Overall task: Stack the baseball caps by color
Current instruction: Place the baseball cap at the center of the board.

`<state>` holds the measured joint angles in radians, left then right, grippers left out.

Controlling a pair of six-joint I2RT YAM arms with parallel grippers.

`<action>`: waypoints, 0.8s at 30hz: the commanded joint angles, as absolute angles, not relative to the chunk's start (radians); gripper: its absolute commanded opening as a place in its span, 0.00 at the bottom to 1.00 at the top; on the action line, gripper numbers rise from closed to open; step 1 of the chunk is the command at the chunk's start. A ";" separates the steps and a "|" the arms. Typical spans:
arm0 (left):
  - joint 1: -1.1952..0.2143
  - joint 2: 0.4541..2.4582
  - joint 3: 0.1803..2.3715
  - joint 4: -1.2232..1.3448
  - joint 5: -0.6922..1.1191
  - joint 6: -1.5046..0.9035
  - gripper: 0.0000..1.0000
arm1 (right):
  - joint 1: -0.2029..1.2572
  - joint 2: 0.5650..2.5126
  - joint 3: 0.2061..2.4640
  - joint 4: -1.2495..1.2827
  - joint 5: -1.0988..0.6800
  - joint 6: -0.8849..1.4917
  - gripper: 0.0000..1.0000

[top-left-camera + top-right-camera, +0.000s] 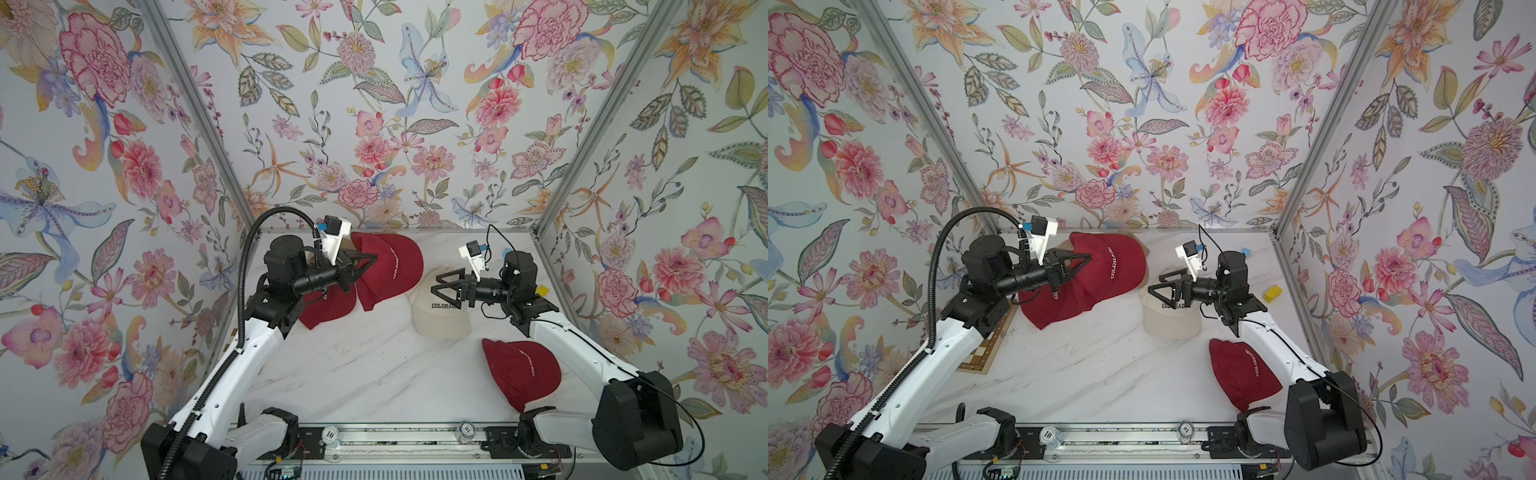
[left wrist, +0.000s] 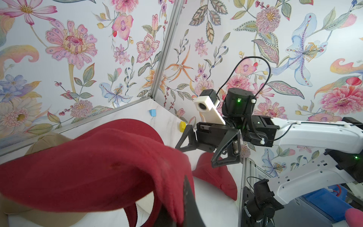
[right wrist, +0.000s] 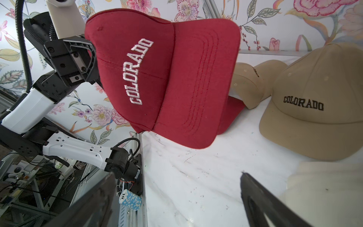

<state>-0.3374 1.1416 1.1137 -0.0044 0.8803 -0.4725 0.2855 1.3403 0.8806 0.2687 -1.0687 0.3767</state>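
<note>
**A:** Where are the reds sitting?

**B:** The left gripper (image 1: 372, 259) is pinching the back edge of one red cap (image 3: 157, 78) and holding it off the table (image 1: 353, 374). That cap is hanging partly over a second red cap (image 1: 328, 309) lying at the far left. The third red cap (image 1: 519, 370) is lying alone at the front right, well apart from both.

**A:** So the red stack isn't finished?

**B:** I'm judging not. One is hanging in the air, one is waiting below it, and one is needing a trip across the table.

**A:** What is the right gripper (image 1: 434, 281) doing?

**B:** It's hovering with its jaws spread wide high above the cream cap (image 1: 440, 322), gripping nothing.

**A:** Is the cream pile looking done?

**B:** I'm making out one cream cap for certain. I cannot tell whether another is lying under it.

**A:** And the tan ones?

**B:** In the right wrist view a tan cap (image 3: 314, 121) and the other tan cap (image 3: 247, 82) are lying side by side against the back wall, behind the reds. They're looking next to each other rather than stacked, so I'm counting that pile as pending too.
</note>
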 commanded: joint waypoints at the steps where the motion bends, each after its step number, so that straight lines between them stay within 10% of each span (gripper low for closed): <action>1: -0.365 1.122 1.108 0.040 0.902 -0.481 0.00 | 0.284 1.402 0.960 0.362 -1.141 0.407 0.99; 12: -0.428 1.144 1.091 0.066 0.887 -0.489 0.00 | 0.314 1.549 1.098 0.428 -1.199 0.457 0.93; 21: -0.437 1.176 1.084 0.079 0.879 -0.470 0.00 | 0.310 1.532 1.073 0.335 -1.183 0.418 0.03; 24: -0.429 1.192 1.101 0.010 0.835 -0.422 0.00 | 0.283 1.478 1.068 0.253 -1.165 0.373 0.00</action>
<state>-0.4274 1.1843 1.0832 0.0158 0.8593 -0.4667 0.2977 1.5314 1.0786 0.3283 -1.1812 0.4267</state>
